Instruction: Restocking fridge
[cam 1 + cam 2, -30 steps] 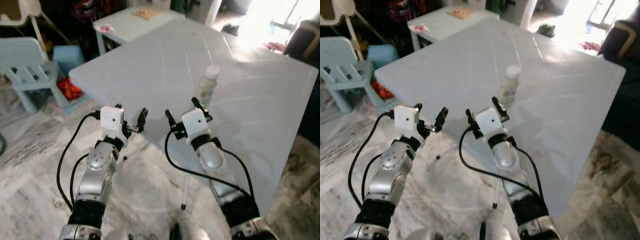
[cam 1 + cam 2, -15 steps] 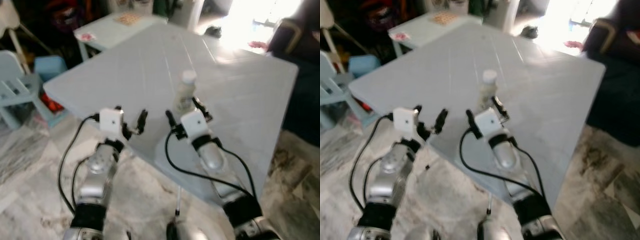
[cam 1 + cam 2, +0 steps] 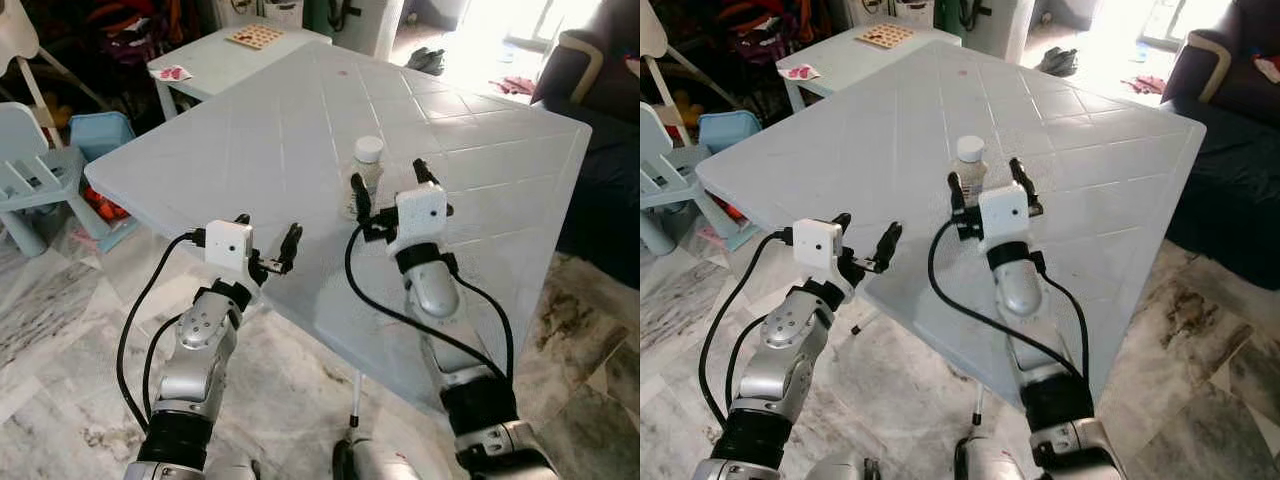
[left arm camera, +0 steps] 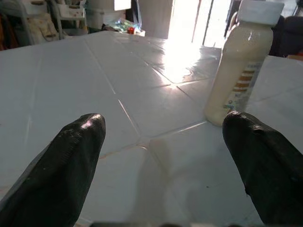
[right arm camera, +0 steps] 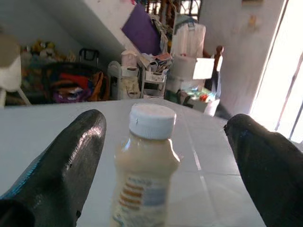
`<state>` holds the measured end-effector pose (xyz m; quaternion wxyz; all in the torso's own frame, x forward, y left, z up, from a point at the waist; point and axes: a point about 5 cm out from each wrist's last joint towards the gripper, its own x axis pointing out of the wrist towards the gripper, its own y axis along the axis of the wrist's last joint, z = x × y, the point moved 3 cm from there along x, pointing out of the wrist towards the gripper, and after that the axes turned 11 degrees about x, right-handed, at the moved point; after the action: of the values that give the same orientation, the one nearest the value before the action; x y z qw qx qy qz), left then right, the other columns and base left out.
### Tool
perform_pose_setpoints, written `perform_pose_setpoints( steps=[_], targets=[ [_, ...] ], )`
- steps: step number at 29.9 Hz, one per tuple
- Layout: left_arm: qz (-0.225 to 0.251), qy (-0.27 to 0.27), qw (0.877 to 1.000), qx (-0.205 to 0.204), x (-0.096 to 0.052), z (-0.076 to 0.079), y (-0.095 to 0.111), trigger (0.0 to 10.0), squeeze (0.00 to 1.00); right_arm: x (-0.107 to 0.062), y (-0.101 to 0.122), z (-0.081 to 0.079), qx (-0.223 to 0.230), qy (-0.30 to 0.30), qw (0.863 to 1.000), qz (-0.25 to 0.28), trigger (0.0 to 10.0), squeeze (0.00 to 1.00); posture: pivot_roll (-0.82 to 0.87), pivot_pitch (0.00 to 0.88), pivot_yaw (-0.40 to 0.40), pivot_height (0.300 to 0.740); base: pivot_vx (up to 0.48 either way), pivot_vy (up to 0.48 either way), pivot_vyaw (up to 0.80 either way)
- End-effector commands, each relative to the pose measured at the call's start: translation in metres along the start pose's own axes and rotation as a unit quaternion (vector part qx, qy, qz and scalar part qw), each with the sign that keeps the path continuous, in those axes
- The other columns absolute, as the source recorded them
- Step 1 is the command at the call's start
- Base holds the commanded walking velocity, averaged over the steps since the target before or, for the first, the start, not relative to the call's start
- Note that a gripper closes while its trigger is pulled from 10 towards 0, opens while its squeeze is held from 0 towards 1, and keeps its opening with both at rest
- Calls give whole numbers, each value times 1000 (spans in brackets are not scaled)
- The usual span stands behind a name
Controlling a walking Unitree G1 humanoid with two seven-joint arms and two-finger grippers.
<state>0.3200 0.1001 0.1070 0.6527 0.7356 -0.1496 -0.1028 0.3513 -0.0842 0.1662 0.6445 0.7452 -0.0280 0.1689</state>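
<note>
Near the table's (image 3: 250, 120) front edge, the open right gripper (image 3: 390, 186) is just short of the upright bottle (image 3: 366, 178); the open left gripper (image 3: 266, 238) hovers over that edge.

It was a lived-in family home. A child's pale blue chair (image 3: 30, 165) and small play table (image 3: 215, 60) stood on marble floor (image 3: 60, 330), beside a dark sofa (image 3: 600, 110).

- Our right gripper (image 3: 390, 192) has gone forward over the white table (image 3: 250, 130) to the bottle (image 3: 366, 176); its spread fingers are now just short of the bottle, where before they were farther from it.
- Our left gripper (image 3: 265, 238) has reached the table's near edge, having hung over the floor a second ago.
</note>
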Motion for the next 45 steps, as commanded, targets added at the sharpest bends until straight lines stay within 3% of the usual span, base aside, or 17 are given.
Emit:
perform_pose_setpoints(
  steps=[1,9,20,37,38,39,45],
  targets=[
    [1,-2,1000,7,-2,-1,3,10000,0,4,0,-2,13,-1,1000,-6,10000,0,90,89,9,740,0,0,0],
    [-4,0,1000,12,-4,-5,2,10000,0,17,8,-17,24,8,1000,-6,10000,0,100,96,4,740,0,0,0],
    [-9,-8,1000,11,-5,0,1,10000,0,29,28,-11,45,-28,999,12,10000,0,92,99,7,740,0,0,0],
    [-19,-8,1000,13,-7,1,-3,10000,0,46,-1,-3,31,-37,996,-76,10000,0,101,108,1,740,0,0,0],
    [-19,-8,1000,13,-7,1,-3,10000,0,47,-1,-3,32,-37,996,-75,10000,894,108,111,-3,740,0,0,0],
    [-19,-8,1000,13,-8,1,-3,10000,0,49,0,-3,34,-35,996,-76,10000,1000,110,109,-5,740,0,0,0],
    [-21,-6,1000,14,-8,0,-4,10000,0,56,3,-4,31,-32,996,-76,10000,1000,110,111,-9,740,0,0,0]
  ],
)
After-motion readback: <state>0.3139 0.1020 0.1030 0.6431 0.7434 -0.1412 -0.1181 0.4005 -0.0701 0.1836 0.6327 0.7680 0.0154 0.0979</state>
